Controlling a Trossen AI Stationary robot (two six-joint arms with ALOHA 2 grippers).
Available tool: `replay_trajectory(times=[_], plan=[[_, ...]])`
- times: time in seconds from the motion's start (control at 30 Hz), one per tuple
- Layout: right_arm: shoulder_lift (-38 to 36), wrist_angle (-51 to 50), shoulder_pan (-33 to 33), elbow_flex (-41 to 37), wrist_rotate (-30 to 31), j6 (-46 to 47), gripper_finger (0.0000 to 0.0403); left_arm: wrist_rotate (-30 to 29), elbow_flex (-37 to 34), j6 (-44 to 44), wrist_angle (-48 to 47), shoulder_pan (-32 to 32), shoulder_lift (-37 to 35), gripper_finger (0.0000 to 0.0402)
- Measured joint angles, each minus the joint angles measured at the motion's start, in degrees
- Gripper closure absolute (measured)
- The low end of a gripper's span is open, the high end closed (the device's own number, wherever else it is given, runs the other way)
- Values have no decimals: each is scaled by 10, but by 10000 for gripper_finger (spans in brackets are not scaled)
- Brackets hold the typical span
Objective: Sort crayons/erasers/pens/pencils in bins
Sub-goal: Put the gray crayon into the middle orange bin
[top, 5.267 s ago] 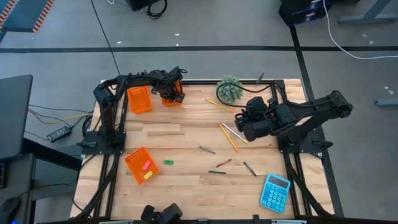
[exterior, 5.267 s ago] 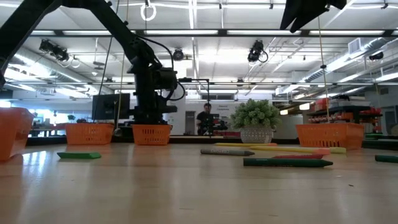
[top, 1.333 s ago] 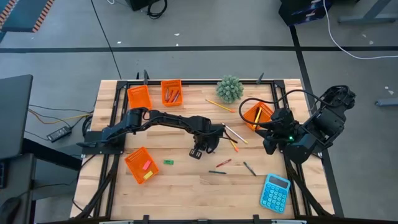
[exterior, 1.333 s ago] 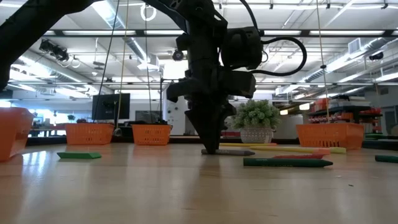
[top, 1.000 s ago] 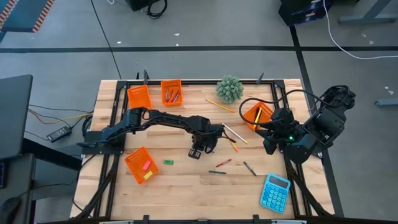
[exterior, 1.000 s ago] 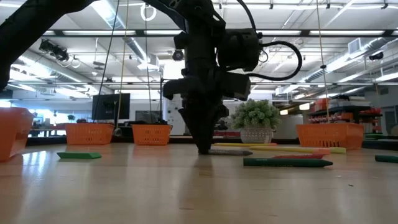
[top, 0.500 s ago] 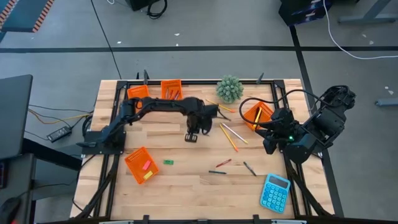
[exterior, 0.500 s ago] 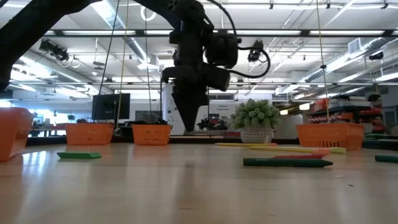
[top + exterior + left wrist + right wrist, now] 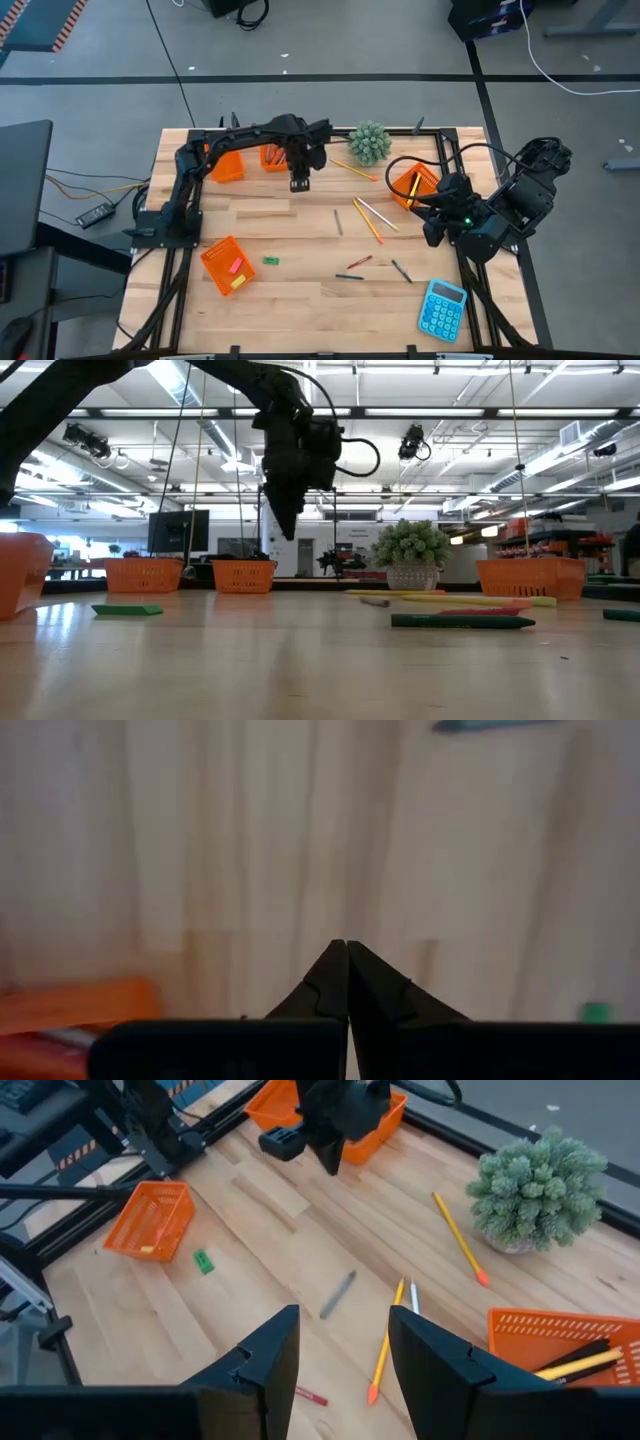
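Note:
My left gripper (image 9: 298, 184) hangs shut above the table's far middle, beside the far orange bin of crayons (image 9: 275, 155). Its fingertips (image 9: 347, 945) meet with nothing between them. A grey crayon (image 9: 338, 221) lies flat and alone on the wood in front of it, also in the right wrist view (image 9: 338, 1295). My right gripper (image 9: 343, 1345) waits open, high over the right edge (image 9: 430, 222). Red (image 9: 359, 262) and dark green (image 9: 349, 276) crayons, a dark stick (image 9: 401, 270) and a green eraser (image 9: 271, 261) lie toward the near side.
A yellow pencil and a white one lie mid-table and another (image 9: 355, 168) yellow one by the potted plant (image 9: 370, 143). Other orange bins stand at the far left (image 9: 224, 160), right (image 9: 412, 186) with pencils, and near left (image 9: 226, 264) with erasers. A blue calculator (image 9: 441, 308) sits near right.
My left gripper has risen from the table's middle and swung toward the far edge and the far bins, its fingers shutting completely. The grey crayon has left its earlier spot and now lies a little farther back, turned, apart from the gripper.

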Motion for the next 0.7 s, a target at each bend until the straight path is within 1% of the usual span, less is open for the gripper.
replay_trajectory(times=[0.07,0.13,0.27,0.37,0.5,0.6,0.7], plan=[[0,0,0,0,9,0,242,36,0,9,0,-7,-1,396],[0,0,0,0,13,0,242,55,0,42,-4,-25,-1,390],[0,0,-9,0,3,34,242,55,0,108,1,-75,-1,378],[1,0,-25,0,-19,61,242,36,0,103,11,-101,-1,382],[10,0,-51,0,-51,75,242,35,0,83,9,-93,-1,395],[19,0,-67,0,-90,75,242,34,0,68,-15,-73,-1,393],[33,0,-81,0,-116,85,242,34,0,57,-40,-52,-1,391]])
